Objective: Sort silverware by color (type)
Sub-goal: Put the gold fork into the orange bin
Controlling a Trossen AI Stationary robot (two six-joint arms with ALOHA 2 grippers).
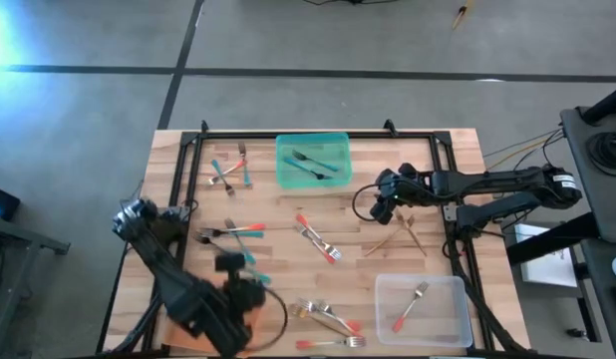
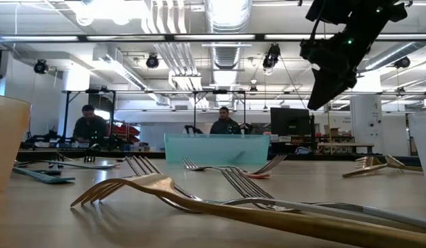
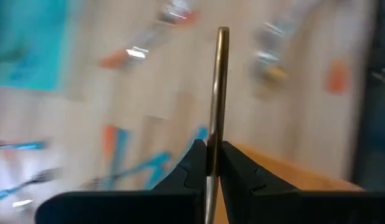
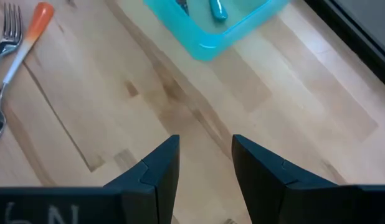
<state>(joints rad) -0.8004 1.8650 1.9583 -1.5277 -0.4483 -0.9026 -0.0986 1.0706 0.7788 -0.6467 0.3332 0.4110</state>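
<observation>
My left hand (image 3: 211, 163) is clamped on a thin gold utensil (image 3: 218, 87) above the orange tray (image 3: 286, 171). The pinch is narrow, so the utensil could swivel or slip and land outside that tray. My right hand (image 4: 205, 163), jaws apart and empty, hovers near the teal tray (image 4: 233, 28); the gold forks (image 1: 403, 235) lie just beyond it.

gold fork (image 2: 199, 200) foremost, teal tray (image 2: 216, 148) behind
</observation>
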